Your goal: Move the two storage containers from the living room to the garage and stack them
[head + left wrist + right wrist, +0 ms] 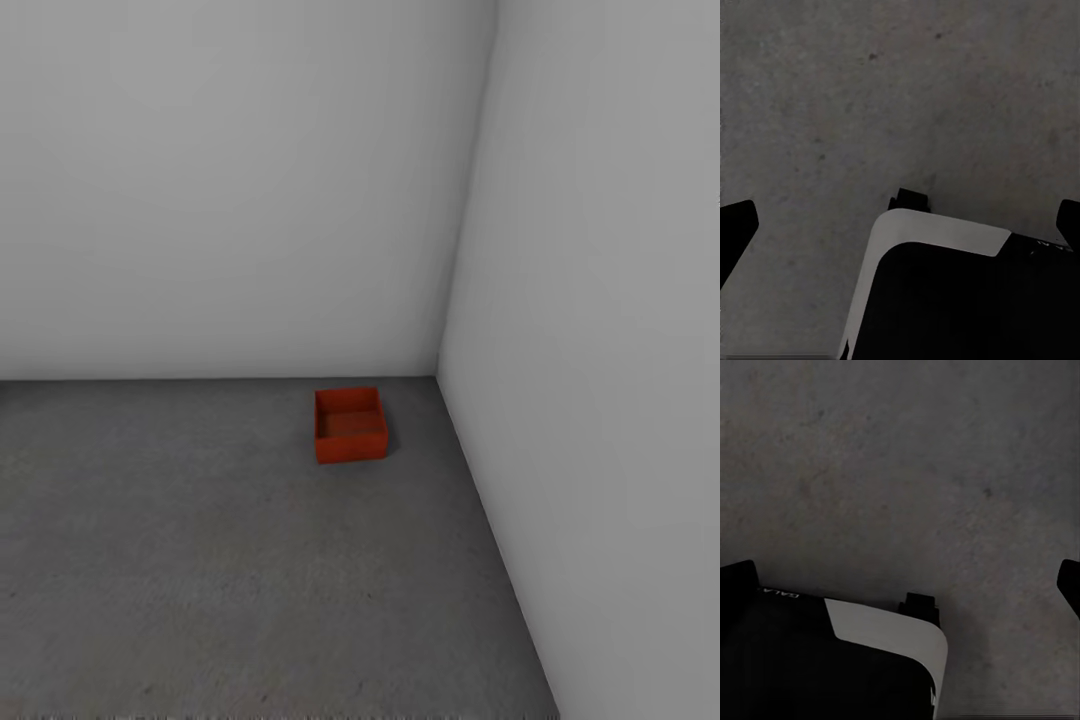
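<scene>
Two plain white walls meet in a corner: a back wall [220, 190] running across the head view, and a side wall [600, 330] on the right coming toward the camera. Both are bare and evenly lit, shading a little greyer toward the seam [462, 210] where they join.

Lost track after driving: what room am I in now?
Most likely the garage: dark grey concrete floor, bare white walls meeting in a corner, and one orange-red container standing open-side up on the floor near that corner.

Both tools [900, 225] [907, 592] hang spread wide, holding nothing.
</scene>
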Robot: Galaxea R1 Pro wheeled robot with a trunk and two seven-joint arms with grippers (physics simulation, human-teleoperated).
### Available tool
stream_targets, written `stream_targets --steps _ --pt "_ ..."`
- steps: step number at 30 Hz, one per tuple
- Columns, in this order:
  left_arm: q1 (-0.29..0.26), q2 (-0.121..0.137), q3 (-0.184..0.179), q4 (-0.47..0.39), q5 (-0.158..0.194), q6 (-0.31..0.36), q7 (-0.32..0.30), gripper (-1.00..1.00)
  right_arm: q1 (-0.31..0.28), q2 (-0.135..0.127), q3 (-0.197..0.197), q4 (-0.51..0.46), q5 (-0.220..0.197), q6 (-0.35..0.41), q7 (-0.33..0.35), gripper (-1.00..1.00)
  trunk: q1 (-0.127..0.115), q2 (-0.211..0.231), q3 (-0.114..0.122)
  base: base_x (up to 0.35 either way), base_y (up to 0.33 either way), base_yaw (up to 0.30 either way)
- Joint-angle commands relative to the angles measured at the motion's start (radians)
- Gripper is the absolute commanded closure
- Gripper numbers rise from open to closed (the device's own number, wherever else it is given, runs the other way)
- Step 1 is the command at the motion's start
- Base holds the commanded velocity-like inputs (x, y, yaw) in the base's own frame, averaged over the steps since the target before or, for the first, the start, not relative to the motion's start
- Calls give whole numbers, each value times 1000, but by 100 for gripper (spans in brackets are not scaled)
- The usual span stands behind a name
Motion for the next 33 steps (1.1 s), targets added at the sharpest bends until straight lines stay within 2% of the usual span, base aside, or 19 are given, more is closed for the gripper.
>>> stream_targets --steps 1,8,33 --pt "-1 0 0 3 10 -5 -5 -100 -2 0 5 4 5 -8 0 -100 -4 6 4 -287 0 -16" --pt "-1 0 1 7 10 -5 -5 -100 -2 -1 5 4 5 -8 0 -100 -31 55 37 -83 0 -135" --pt "-1 0 0 8 10 -4 -5 -100 -2 -1 5 4 4 -8 -2 -100 -31 55 63 -1 0 -245"
